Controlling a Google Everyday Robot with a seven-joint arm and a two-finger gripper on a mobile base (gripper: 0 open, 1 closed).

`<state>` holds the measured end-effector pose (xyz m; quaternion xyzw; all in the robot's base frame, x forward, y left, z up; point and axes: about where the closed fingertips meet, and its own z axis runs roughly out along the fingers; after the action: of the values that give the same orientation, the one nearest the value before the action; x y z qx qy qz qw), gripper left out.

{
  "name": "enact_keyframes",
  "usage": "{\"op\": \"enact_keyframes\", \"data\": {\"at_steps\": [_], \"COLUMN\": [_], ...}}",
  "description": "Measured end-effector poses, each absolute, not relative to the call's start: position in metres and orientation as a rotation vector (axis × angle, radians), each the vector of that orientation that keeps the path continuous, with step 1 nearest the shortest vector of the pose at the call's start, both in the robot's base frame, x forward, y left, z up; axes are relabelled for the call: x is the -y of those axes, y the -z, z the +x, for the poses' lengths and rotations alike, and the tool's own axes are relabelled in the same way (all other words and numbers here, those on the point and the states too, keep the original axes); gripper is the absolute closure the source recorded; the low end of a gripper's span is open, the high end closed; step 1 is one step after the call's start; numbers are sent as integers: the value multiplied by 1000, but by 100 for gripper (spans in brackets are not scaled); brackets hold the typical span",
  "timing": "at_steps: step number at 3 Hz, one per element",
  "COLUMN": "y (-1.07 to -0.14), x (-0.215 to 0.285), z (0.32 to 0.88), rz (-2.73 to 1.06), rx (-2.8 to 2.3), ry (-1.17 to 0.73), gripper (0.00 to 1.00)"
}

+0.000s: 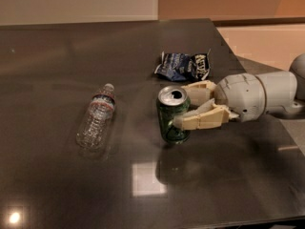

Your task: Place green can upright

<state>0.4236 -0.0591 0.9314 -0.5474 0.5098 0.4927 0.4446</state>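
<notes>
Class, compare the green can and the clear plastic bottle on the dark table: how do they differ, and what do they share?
Pose: the small green metal can stands upright; the clear plastic water bottle lies on its side. Look: can opaque, bottle see-through. State: the gripper clasps the can; the bottle lies free. Both sit on the dark table.

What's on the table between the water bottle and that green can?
Nothing: in the camera view, only bare table separates the water bottle from the green can. The gripper is on the can's other side.

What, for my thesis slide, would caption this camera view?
Gripper at the upright green can on a dark table, water bottle lying nearby, blue snack bag behind.
</notes>
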Motion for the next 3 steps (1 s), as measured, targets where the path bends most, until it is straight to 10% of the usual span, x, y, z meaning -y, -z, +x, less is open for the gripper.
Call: {"op": "enact_keyframes", "data": {"at_steps": [2,3], "y": [-913,-908], "x": [63,63], "z": [425,423], "rz": [-1265,-1251], "rx": [-1247,-1225], "ry": [-1299,-1325], "gripper": [100,81]}}
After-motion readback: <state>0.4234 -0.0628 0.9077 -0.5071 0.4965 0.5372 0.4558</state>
